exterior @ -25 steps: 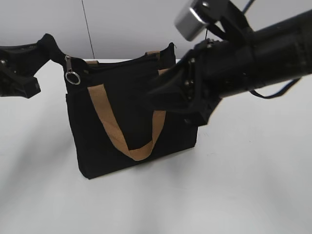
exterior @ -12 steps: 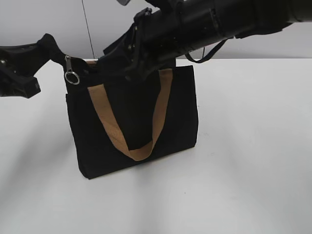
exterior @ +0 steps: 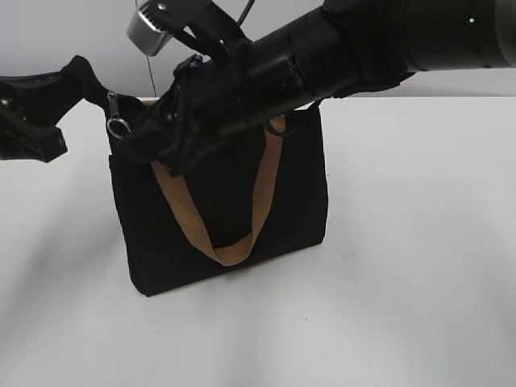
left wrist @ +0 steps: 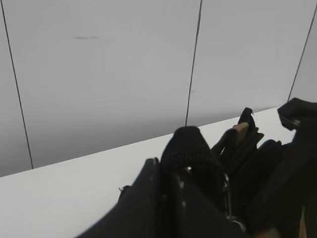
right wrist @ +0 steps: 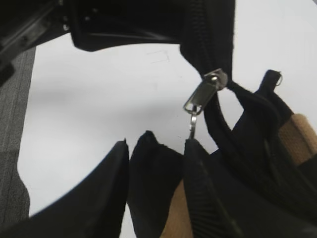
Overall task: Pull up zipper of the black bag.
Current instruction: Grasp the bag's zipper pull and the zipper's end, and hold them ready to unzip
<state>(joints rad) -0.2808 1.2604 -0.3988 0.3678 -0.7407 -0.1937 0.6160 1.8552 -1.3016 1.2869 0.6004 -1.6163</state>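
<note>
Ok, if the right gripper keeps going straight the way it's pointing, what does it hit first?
Most likely the zipper: in the right wrist view its silver pull hangs just ahead of the right gripper, near one fingertip. Behind it is the black bag corner held by the left gripper. Depth is uncertain.

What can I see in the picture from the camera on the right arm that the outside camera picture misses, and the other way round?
Only the right wrist view shows the right claw open just below the zipper, its ring hidden behind a fingertip. Only the exterior view shows the whole black bag standing on the white table, its tan handle hanging in front, and the ring. Both show the zipper at the bag's end.
</note>
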